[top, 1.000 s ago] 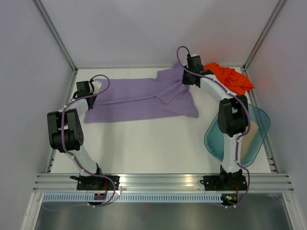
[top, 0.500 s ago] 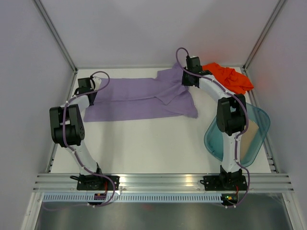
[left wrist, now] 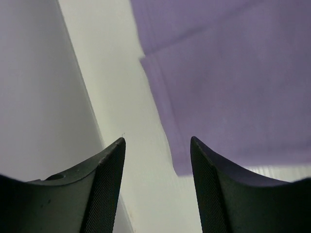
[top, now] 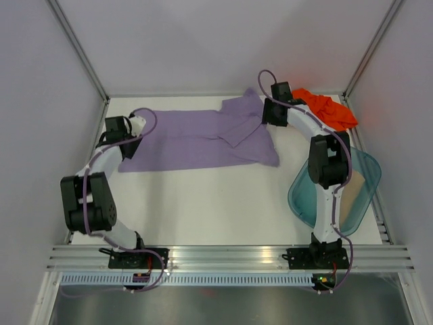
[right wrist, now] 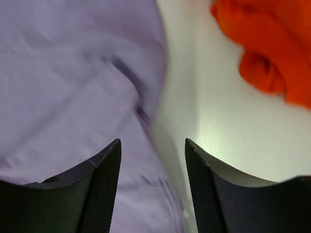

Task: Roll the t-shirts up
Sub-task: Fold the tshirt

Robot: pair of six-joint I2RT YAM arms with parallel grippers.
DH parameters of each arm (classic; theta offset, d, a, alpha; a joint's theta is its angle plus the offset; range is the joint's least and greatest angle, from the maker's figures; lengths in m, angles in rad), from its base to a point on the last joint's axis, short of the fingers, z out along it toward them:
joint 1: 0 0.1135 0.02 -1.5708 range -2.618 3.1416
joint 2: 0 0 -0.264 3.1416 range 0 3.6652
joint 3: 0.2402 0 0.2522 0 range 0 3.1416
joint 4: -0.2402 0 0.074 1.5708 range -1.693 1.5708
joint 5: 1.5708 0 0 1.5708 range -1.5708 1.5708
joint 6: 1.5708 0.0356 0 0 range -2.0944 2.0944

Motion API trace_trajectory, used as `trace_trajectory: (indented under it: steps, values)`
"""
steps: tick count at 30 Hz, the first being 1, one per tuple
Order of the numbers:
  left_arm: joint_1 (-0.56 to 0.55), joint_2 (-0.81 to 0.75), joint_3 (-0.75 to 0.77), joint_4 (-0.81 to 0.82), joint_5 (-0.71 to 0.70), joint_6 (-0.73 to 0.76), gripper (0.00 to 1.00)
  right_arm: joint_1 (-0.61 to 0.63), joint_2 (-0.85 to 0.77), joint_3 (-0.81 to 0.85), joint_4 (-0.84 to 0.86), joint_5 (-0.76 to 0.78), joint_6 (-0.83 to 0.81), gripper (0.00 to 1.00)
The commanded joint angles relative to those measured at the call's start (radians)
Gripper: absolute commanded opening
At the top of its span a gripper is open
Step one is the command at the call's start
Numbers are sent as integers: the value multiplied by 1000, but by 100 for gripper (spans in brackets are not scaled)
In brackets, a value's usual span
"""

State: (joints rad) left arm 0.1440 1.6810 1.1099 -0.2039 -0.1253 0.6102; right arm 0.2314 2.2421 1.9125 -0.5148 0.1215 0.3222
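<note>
Our left gripper [left wrist: 156,184] and right gripper [right wrist: 152,184] gape empty over the purple shirt [top: 196,139].
Right arm [top: 328,162] hides part of the tub [top: 365,177].

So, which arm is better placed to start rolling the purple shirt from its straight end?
Probably the left: the left hand is open at a flat corner of the purple shirt. The right hand, also open, is over the rumpled sleeve end beside the orange shirt.
</note>
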Motion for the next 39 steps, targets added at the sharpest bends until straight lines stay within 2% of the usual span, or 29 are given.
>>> trace_trajectory:
  steps: [1, 2, 3, 7, 11, 14, 16, 17, 18, 19, 20, 21, 24, 28, 33, 39]
  values:
    - [-27, -148, -194, -98, 93, 232, 62, -6, -220, -205, -47, -27, 9, 60]
    - [-29, -158, -228, -97, 81, 265, 62, -6, -242, -312, -36, -58, 15, 60]
    - [-29, -161, -278, -86, 72, 313, 63, -7, -257, -351, -42, -83, 18, 59]
    - [-30, -127, -308, -46, 47, 353, 63, -6, -332, -530, -31, -167, 34, 55]
    - [-35, -86, -317, 27, 49, 361, 63, -6, -391, -631, 36, -141, 43, 53]
    - [-35, -38, -331, 67, 47, 368, 58, -6, -366, -647, 38, -178, 43, 52]
    - [-35, -6, -349, 125, 27, 373, 45, -10, -352, -661, 32, -142, 51, 50]
    - [-35, 0, -364, 138, 20, 373, 33, -15, -357, -674, 51, -129, 61, 45]
    - [-34, 8, -369, 150, 15, 372, 26, -23, -377, -688, 64, -128, 67, 30]
    - [-34, 11, -374, 171, 6, 369, 16, -38, -386, -717, 77, -128, 74, 22]
    - [-35, 11, -387, 187, 1, 370, 2, -49, -395, -728, 94, -128, 81, 6]
    - [-35, 9, -395, 199, -11, 375, 2, -62, -410, -742, 99, -128, 83, 0]
    - [-29, 0, -415, 282, -36, 404, 2, -73, -429, -741, 85, -128, 78, 0]
    - [-9, -39, -415, 291, -42, 430, 2, -70, -472, -736, 44, -141, 72, 0]
    - [29, -109, -426, 235, -20, 465, 2, -69, -513, -747, -60, -138, 28, 0]
    - [31, -220, -528, 135, 10, 507, 2, -15, -568, -837, -85, -148, 46, 0]
